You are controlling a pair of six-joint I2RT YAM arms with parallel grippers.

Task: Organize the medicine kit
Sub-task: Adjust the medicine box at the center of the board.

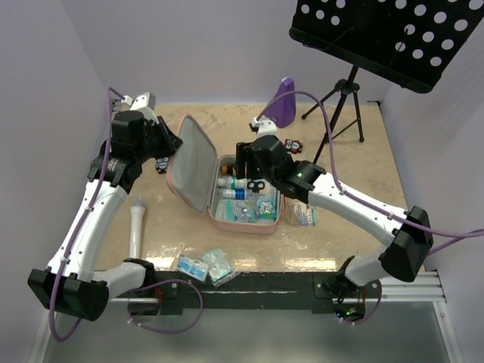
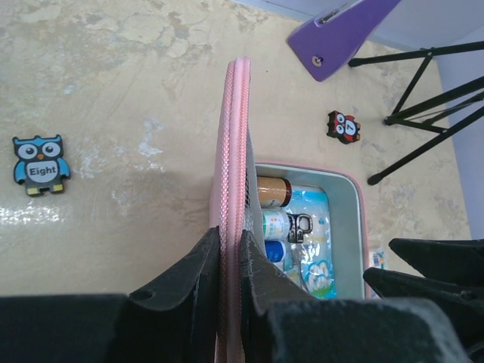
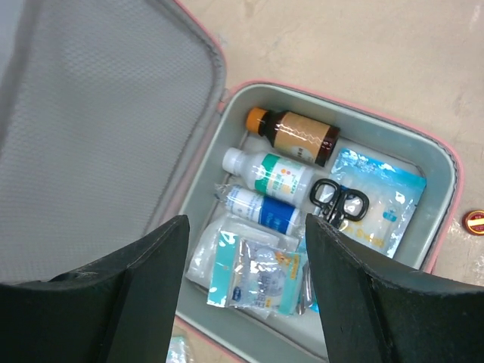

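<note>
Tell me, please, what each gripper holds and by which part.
Left gripper pinches the lid of the medicine kit by its pink rim; right gripper holds nothing.

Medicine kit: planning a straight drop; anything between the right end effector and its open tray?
Nothing visible. The right end effector hangs open above the medicine kit; the left end effector holds its lid back.
</note>
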